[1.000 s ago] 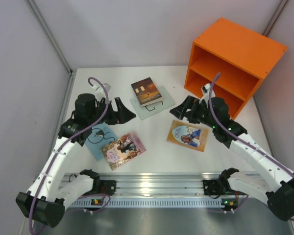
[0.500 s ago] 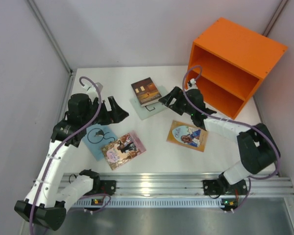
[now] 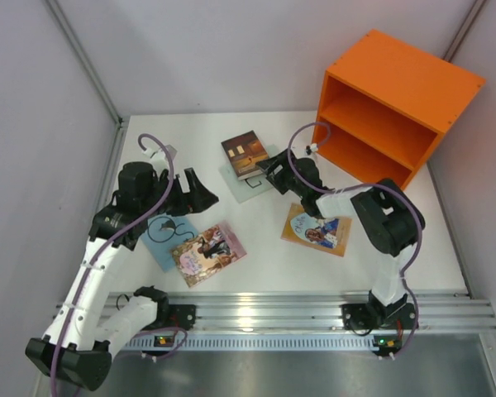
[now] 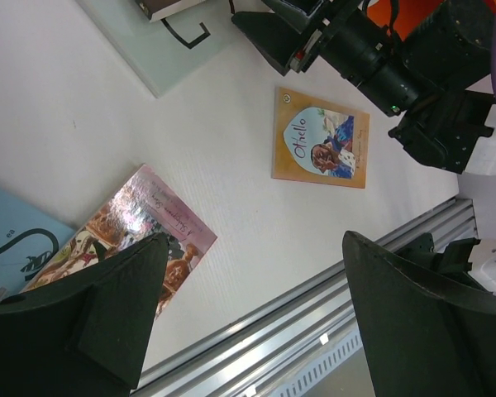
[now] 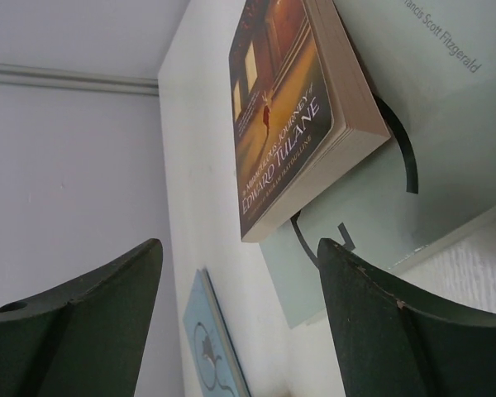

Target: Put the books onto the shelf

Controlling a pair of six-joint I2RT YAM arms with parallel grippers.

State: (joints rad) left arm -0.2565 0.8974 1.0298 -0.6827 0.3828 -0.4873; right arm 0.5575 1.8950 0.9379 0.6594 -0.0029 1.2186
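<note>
- Shelf (image 3: 405,74): bright orange all over.
- Brown book (image 3: 246,154), left of the shelf: dark brown cover, amber-gold picture.
- Green book (image 3: 246,190), also left of the shelf: pale green, black swirl.
- Orange-edged book (image 3: 317,229), nearer than the shelf: pale blue oval illustration.
- Pink book (image 3: 208,253), farther from the shelf: pink, illustrated.
- Blue book (image 3: 159,240), farthest from the shelf: light blue, black swirl.

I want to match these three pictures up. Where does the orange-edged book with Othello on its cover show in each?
Top external: the Othello book lies flat on the table, right of centre.
Left wrist: the same book lies above centre, toward the right.
Right wrist: not in it.
Shared landmark: the pale green book, lying under the dark brown book, shows in all three views: top left in the left wrist view, right side in the right wrist view.
</note>
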